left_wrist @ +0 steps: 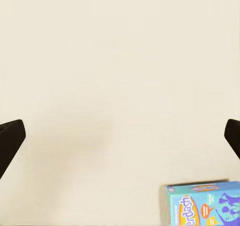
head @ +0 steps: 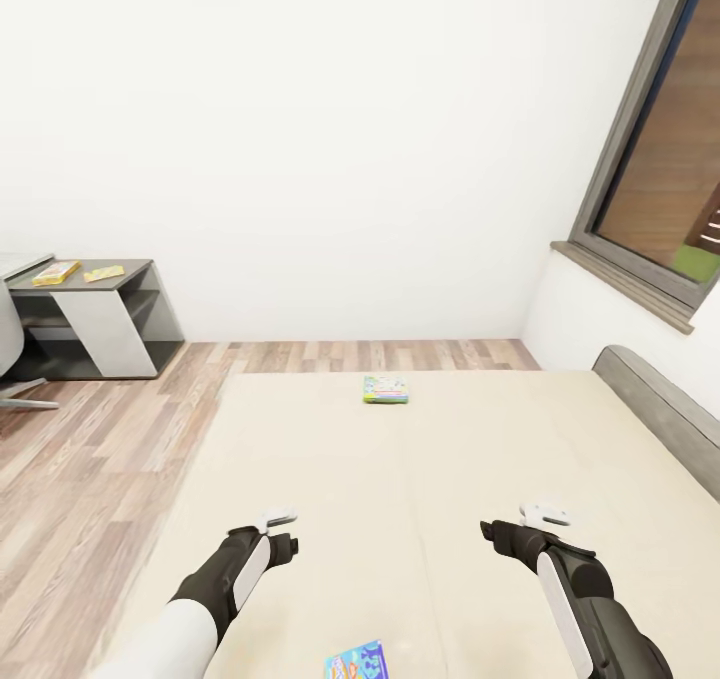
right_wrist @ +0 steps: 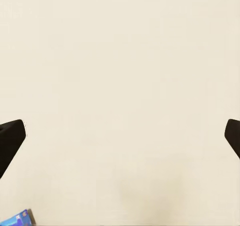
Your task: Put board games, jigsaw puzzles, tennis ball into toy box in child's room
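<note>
Lying uncollected on the bed (head: 470,479), the blue board game (head: 356,662) and pale green one (head: 385,390) await both wide-open, empty grippers (left (head: 278,519), right (head: 545,512)).

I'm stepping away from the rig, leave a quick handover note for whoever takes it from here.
Left hand: open, empty, held over the bed.
Right hand: open, empty, also over the bed.
Blue board game: lying flat on the cover at the near edge, between the two arms; its corner also shows in the left wrist view.
Pale green board game: lying flat farther up the bed, near its far edge.
Dark grey-topped cabinet at far left carries two small yellow items; too small to identify.
Done: neither bed game is picked up.
Left: carry both games to the toy box, then the rest of the toys.
</note>
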{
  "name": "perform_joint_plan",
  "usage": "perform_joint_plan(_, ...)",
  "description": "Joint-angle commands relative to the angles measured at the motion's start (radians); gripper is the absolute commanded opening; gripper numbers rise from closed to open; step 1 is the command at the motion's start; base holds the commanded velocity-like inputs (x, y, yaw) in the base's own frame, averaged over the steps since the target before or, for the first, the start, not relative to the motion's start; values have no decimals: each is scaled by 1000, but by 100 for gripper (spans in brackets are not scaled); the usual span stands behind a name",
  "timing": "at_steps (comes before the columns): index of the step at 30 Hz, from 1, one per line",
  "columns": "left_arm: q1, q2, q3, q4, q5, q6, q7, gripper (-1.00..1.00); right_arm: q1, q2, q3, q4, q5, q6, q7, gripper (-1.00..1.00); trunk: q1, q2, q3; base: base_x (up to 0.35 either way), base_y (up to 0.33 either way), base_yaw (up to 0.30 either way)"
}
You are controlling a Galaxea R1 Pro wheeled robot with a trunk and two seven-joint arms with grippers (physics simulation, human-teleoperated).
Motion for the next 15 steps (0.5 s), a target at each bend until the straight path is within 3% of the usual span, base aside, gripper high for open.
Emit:
perform_joint_plan(1,0,-1,3,-2,11,4,6,100,-1,0,1,-1,-11,4,-9,100,1,-2,-2,0,132,0)
perform_joint_plan(15,0,-1,3,-2,11,4,6,100,-1,0,1,-1,-12,5,-8,100,1,-2,-2,0,142,0)
